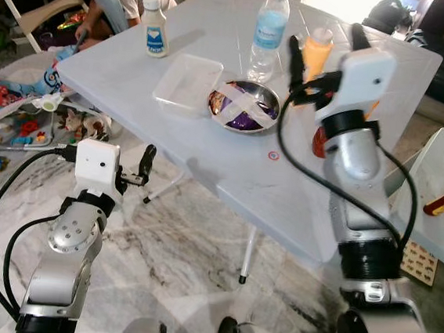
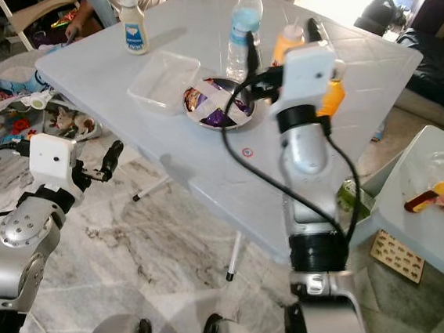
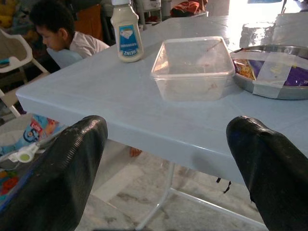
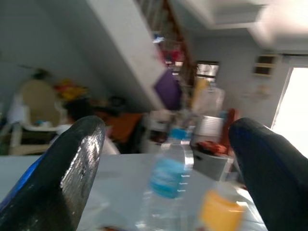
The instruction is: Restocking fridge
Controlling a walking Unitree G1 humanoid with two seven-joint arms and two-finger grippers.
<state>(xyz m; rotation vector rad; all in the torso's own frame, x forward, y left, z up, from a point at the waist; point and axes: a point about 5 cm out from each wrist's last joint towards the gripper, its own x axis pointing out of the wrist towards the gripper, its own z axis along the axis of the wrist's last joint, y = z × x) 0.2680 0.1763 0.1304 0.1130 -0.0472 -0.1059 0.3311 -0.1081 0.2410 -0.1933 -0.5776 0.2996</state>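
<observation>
Orange bottle (image 1: 318, 51) stands upright on the surface (image 1: 208, 149), just ahead of your right gripper (image 1: 325, 47), whose fingers are spread empty; left gripper (image 1: 139, 166) hangs farther off, beyond the edge.

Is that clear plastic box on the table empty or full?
Empty, apparently: the clear plastic box sits lidless on the table, and its bare bottom shows through, apart from faint smears.

Pale blue table (image 1: 207, 161) carries a white sauce bottle (image 1: 154, 25), water bottle (image 1: 269, 31), orange bottle (image 1: 317, 52), clear container (image 1: 187, 83) and steel plate (image 1: 243, 106) (taped). Right gripper (image 1: 325, 39) open above the table; left gripper (image 1: 145, 167) just off its edge.
</observation>
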